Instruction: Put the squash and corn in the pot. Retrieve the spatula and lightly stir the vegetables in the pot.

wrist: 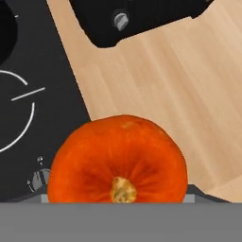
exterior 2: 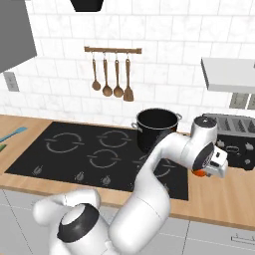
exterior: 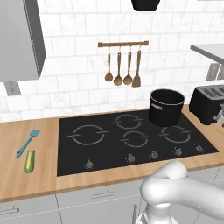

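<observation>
The gripper [exterior 2: 206,172] is over the right end of the counter [exterior: 26,183], just right of the cooktop's [exterior: 131,135] right edge and in front of the toaster [exterior 2: 236,139]. In the hand view the orange squash [wrist: 118,160] sits very close to the camera, and an orange bit shows under the hand in the right base view. So I judge the squash is held, but the fingertips are covered by it, so how wide the jaws stand I cannot tell.

Step in hand: bring the squash to the pot [exterior: 166,106], which stands on the cooktop's back right burner. To do it well: keep the hand higher than the pot's silvery rim, centre above the opening, lower a bit, then release.

The corn [exterior: 29,161] and spatula [exterior: 28,142] lie near the counter's left end, side by side, w/ the corn nearer the front edge.

Hard to see: the pot's inside; the corn in the right base view is cut at the edge.
</observation>
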You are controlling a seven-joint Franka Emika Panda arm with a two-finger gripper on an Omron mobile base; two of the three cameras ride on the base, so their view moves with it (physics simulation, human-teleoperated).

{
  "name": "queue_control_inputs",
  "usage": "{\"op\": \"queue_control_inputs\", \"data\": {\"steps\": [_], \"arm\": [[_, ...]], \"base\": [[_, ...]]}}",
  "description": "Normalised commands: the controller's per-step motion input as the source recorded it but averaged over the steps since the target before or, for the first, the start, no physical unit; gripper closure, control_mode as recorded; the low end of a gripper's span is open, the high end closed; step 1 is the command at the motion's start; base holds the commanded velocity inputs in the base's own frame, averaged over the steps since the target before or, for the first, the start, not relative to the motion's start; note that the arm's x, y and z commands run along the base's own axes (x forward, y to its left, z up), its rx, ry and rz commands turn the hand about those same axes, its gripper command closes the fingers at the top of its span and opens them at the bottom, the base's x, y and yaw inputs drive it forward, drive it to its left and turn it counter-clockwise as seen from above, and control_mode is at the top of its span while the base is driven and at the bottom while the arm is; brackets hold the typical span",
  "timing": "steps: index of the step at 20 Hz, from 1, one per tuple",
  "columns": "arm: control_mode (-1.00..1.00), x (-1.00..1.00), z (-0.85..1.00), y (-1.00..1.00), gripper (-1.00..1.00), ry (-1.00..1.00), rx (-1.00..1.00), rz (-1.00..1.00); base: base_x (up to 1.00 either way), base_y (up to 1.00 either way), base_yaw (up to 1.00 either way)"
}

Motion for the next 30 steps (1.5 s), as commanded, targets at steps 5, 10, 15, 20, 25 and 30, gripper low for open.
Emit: {"op": "queue_control_inputs", "data": {"steps": [5,10,15,20,25,30], "arm": [[-1.00,0.05,0.57,1.00,1.00,-0.06,-0.07,0.00],[-1.00,0.36,0.60,0.95,1.00,-0.10,-0.05,0.00],[-1.00,0.65,0.49,0.72,1.00,-0.07,-0.03,0.00],[-1.00,0.90,0.27,0.37,1.00,-0.01,0.00,0.00],[-1.00,0.87,0.04,0.01,1.00,0.00,0.00,0.00],[-1.00,0.77,-0.02,0.00,1.00,0.00,0.00,0.00]], "base": [[0.00,0.00,0.00],[0.00,0.00,0.00],[0.00,0.00,0.00],[0.00,0.00,0.00],[0.00,0.00,0.00],[0.00,0.00,0.00]]}}
